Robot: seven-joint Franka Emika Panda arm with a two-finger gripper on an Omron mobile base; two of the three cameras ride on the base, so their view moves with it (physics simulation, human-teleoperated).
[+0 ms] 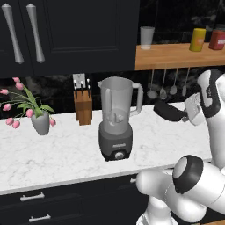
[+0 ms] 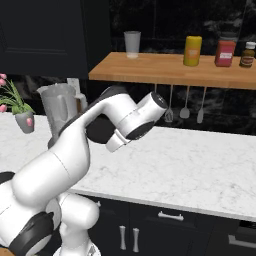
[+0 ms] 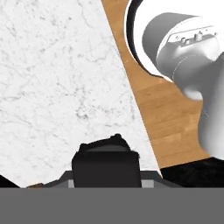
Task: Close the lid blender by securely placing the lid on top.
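The lid (image 1: 169,111) hangs as a dark disc at the gripper (image 1: 179,112), held above the worktop (image 1: 66,154) and well apart from the blender (image 1: 116,121), which stands off toward the knife block (image 1: 82,106). The gripper appears clamped on the lid, though its fingers are hard to make out. To do this step well, I judge the lid should first rise above the jar's rim, then travel until centred over the jar's open mouth, then come straight down with its tab turned clear of the handle. The jar looks empty apart from its blades. Beyond it, a vase (image 1: 41,122) holds pink flowers.
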